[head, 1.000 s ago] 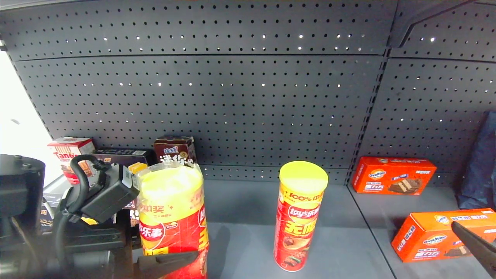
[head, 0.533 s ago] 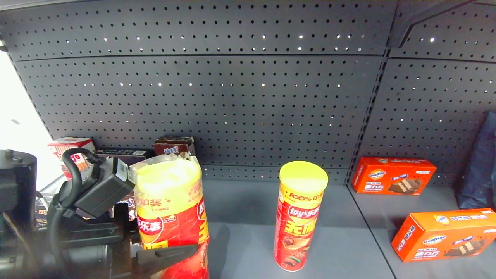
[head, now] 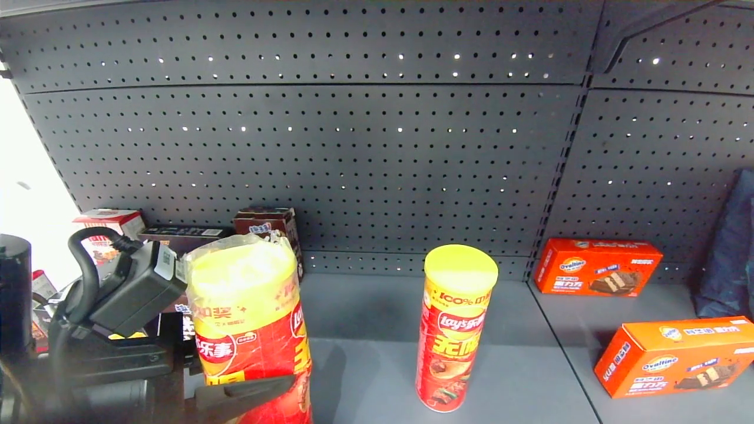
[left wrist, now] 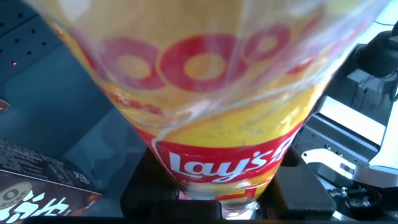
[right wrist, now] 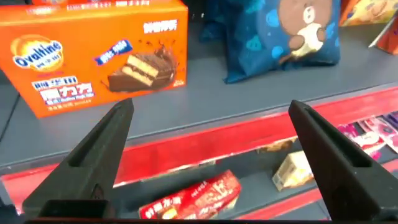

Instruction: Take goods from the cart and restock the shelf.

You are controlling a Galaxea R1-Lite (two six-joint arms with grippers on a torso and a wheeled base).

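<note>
**Chip pack slides left in the left hand**

Head view: The left gripper (head: 253,391) and the chip pack (head: 247,318) it holds have slid a little to the robot's left in the last second. The right gripper has pulled back from the near orange box (head: 671,356). The pack stands straight up, its long side going up and down. One finger lies across its front, low down. The single chip can (head: 456,330) stands to the right of the hand, well apart. Bare shelf (head: 365,365) lies between them. I think the pack goes in that gap, so the left arm should do the job.

Left wrist view: The pack sits right in the hand, pinched tight at its lower part.

Right wrist view: The right gripper (right wrist: 211,109) is spread wide and holds nothing. An orange box (right wrist: 93,56) lies past its fingers.
</note>
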